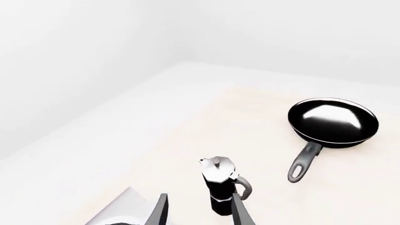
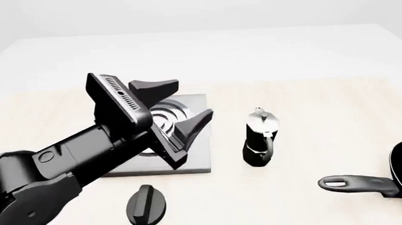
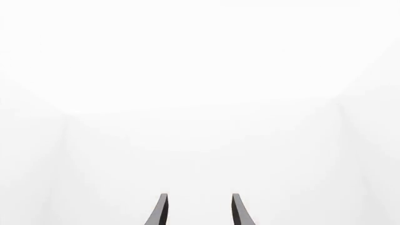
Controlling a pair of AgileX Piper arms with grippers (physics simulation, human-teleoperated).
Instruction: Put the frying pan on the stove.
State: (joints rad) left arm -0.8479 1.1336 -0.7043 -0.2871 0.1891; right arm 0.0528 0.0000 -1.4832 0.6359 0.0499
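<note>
A pale desk (image 2: pixel 307 62) holds four things, placed here by reference to the stove (image 2: pixel 193 158), a flat grey square slab with silver rings in its top. The left hand (image 2: pixel 180 100) hangs above the stove with its two dark fingers spread wide apart, pinching nothing; its black arm covers much of the slab in the front view. Just beside the stove, on its right, stands a black-and-silver coffee pot (image 2: pixel 260 138), upright and apart from the slab. The frying pan (image 2: pixel 394 178) lies well to the right of the stove, beyond the coffee pot, cut off by the picture's edge, with its long grey handle pointing back toward the stove. A small black oval knob (image 2: pixel 148 206) lies on the desk just in front of the stove. The right hand (image 3: pixel 197 208) appears only in its own wrist view, fingers apart and holding nothing, against blank white.
</note>
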